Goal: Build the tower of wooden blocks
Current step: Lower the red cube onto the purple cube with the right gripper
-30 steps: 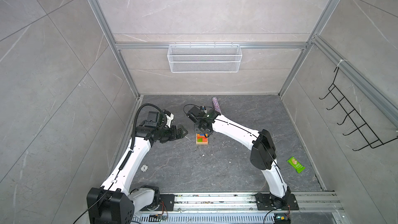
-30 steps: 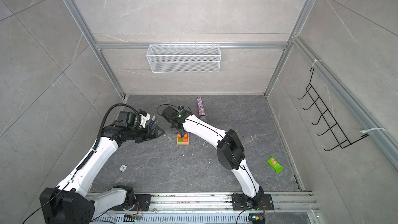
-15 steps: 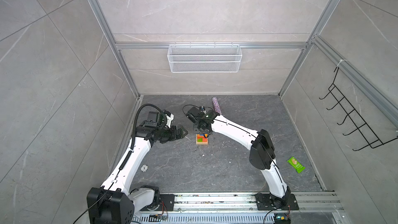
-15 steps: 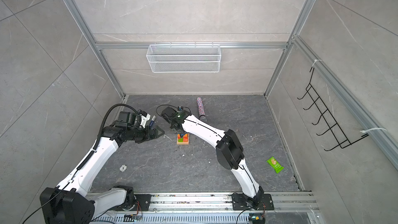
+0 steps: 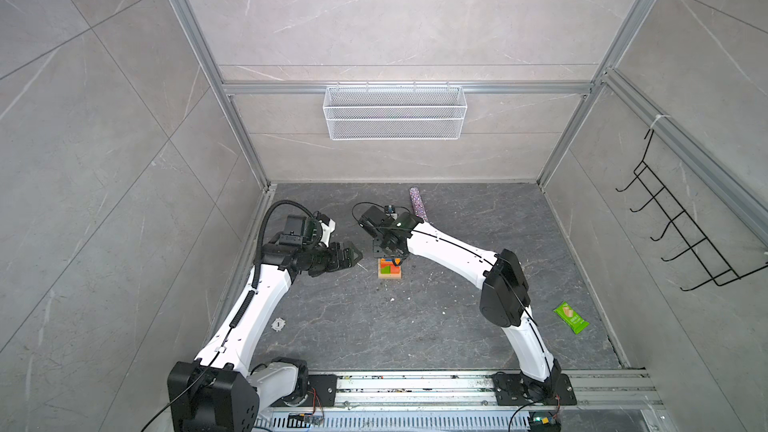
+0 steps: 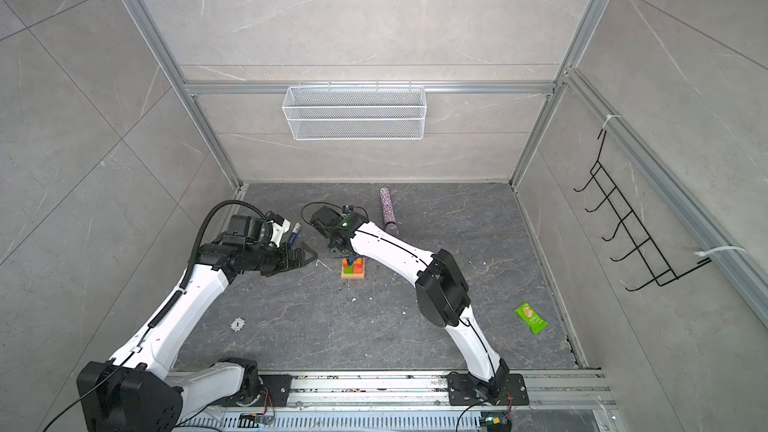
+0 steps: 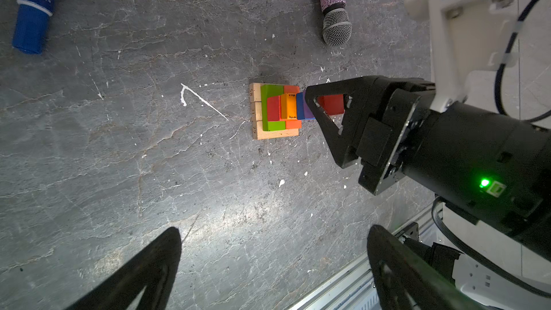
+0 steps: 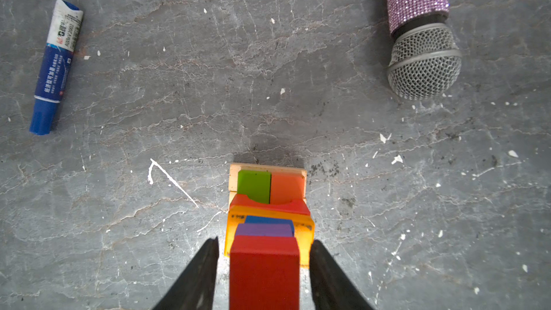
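In both top views the tower point(image 5: 390, 271) stands near the middle of the bench point(image 5: 374, 326), a stepped stack of coloured blocks on a tan base. The right gripper point(image 5: 392, 257) hangs directly over it. The left gripper point(image 5: 353, 257) hovers just beside it, toward the bench's left edge, jaws spread wide and empty. A snack packet point(image 6: 530, 317) lies well apart near the right edge, and a microphone point(image 6: 387, 209) lies toward the rear edge.

From the left wrist, the red cube point(image 7: 331, 104) caps the stack, glimpsed through the open frame of one right-gripper finger. A purple cube point(image 7: 307, 113) sits directly beneath it.

From the right wrist comes the telling detail. The fingers point(image 8: 205, 263) flank the red cube on both sides, with a thin strip of bench showing in each gap. The jaws are parted and pinch nothing. Below the red cube the stack steps out through the purple cube and a blue cube point(image 8: 268, 219) to wider blocks. A marker pen point(image 8: 56, 67) lies apart toward the bench's left edge.

The placing looks finished, so the step in hand is the retreat. To do it well, the right gripper should rise straight up with its jaws evenly apart. It should not drift sideways until the fingertips clear the cube's top, since the narrow upper cubes would likely topple at a nudge. The left arm does best to keep its distance.
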